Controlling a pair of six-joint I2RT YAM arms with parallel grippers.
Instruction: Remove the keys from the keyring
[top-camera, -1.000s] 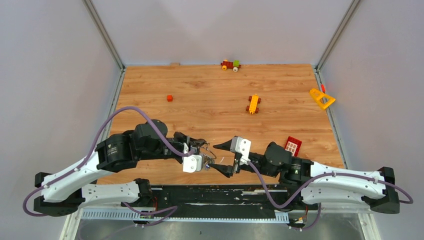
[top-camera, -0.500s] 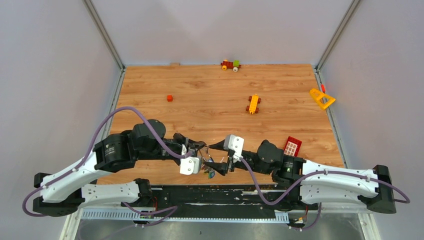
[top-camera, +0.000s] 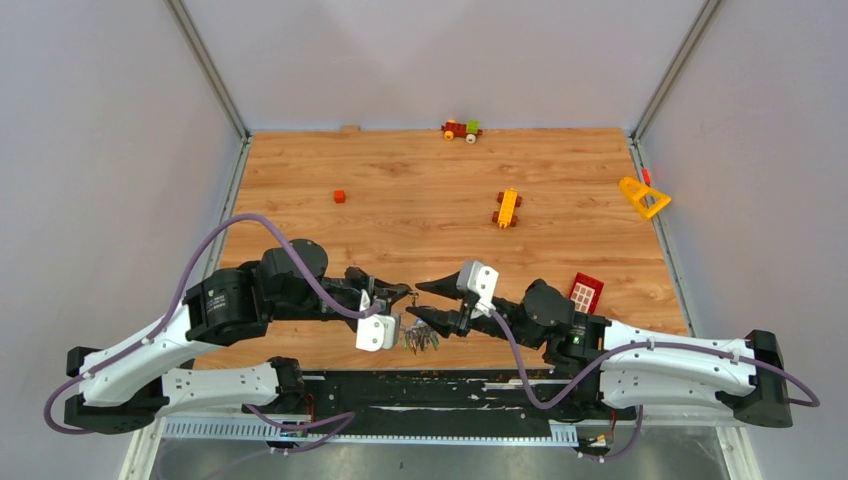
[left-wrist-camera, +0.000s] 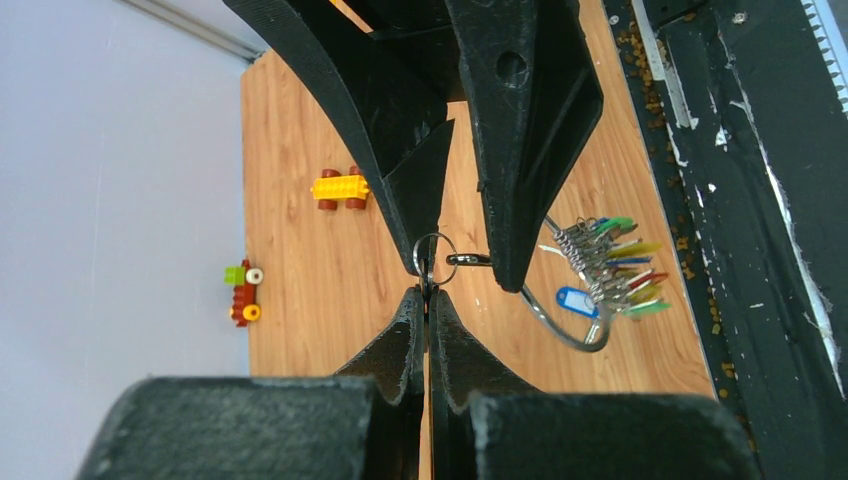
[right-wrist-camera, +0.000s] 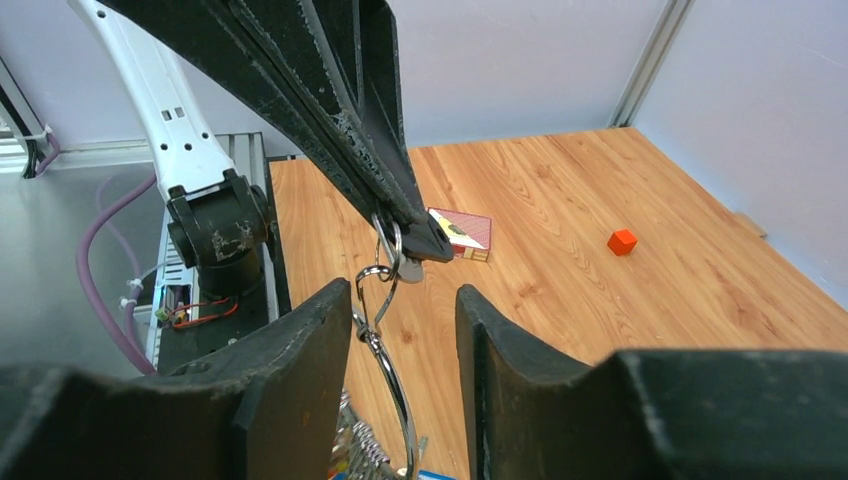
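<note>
Wood-grain table (top-camera: 420, 190) fills the walled cell, with toy bricks (top-camera: 508, 207) scattered well beyond both grippers.

The left gripper (left-wrist-camera: 425, 300) has its fingers pressed together, and right at their tips they pinch the small ring (left-wrist-camera: 433, 256) by its rim. That ring is linked by a little clasp to the keyring (left-wrist-camera: 560, 335), whose thin silver wire loop curves away to the far side of the tips and hangs lower than they do.

The right gripper (right-wrist-camera: 403, 300) faces the left one with its fingers spread apart and nothing gripped. The clasp and the top of the wire hang in the gap between them, close to one finger. Whether it touches that finger cannot be told.

The keys (left-wrist-camera: 612, 262) are all bunched on the loop below and beside the right gripper's tips. They are fanned together with green, yellow and red tags, and a blue tag (left-wrist-camera: 575, 300) sits just under the bunch.

By the look of it, the set is light. The wire seems stiff and springy, and it is smooth enough to slip from a loose pinch, while the keys dangle freely and will probably swing or twist when pulled. The best hold is probably the bare wire close to the clasp, squarely between the pads, leaving one flat key head or tag free for working off.
</note>
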